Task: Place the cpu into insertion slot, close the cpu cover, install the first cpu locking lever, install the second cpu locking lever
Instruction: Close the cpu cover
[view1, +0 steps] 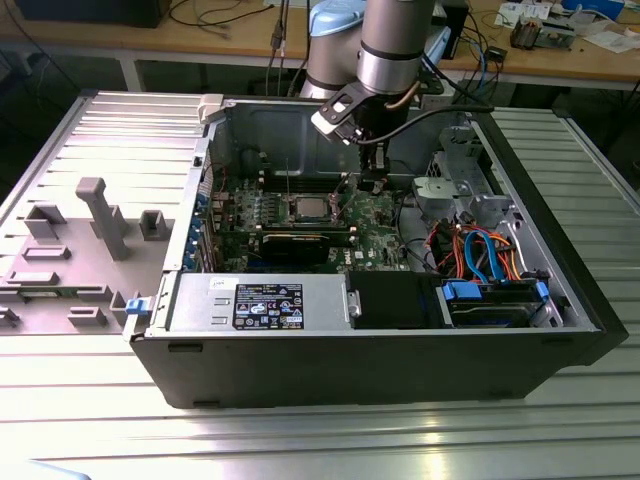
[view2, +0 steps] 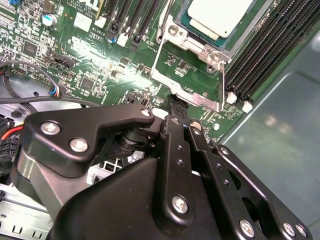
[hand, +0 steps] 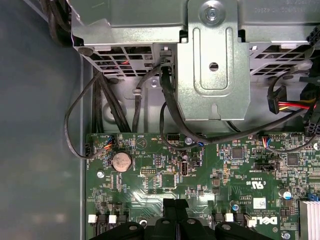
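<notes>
The cpu (view2: 220, 15), with its dull silver top, lies seated in the insertion slot (view2: 194, 44) on the green board; in the exterior view the cpu (view1: 307, 207) sits mid-board. The cpu cover (view2: 186, 94), a thin silver frame with a large window, stands swung open and tilted toward my gripper. My gripper (view2: 177, 106) is shut, its black fingertips right at the cover's free edge; contact is unclear. In the first wrist view the gripper (hand: 175, 205) hangs over the board with its fingers together. In the exterior view the gripper (view1: 372, 186) is just to the right of the socket.
Long memory slots (view2: 265, 55) flank the socket. A black card (view1: 300, 243) lies in front of it. A metal drive cage (hand: 212, 60) with black cables (hand: 170, 110) sits close beside the gripper. The case wall (view2: 280, 145) and power supply (view1: 260, 303) bound the space.
</notes>
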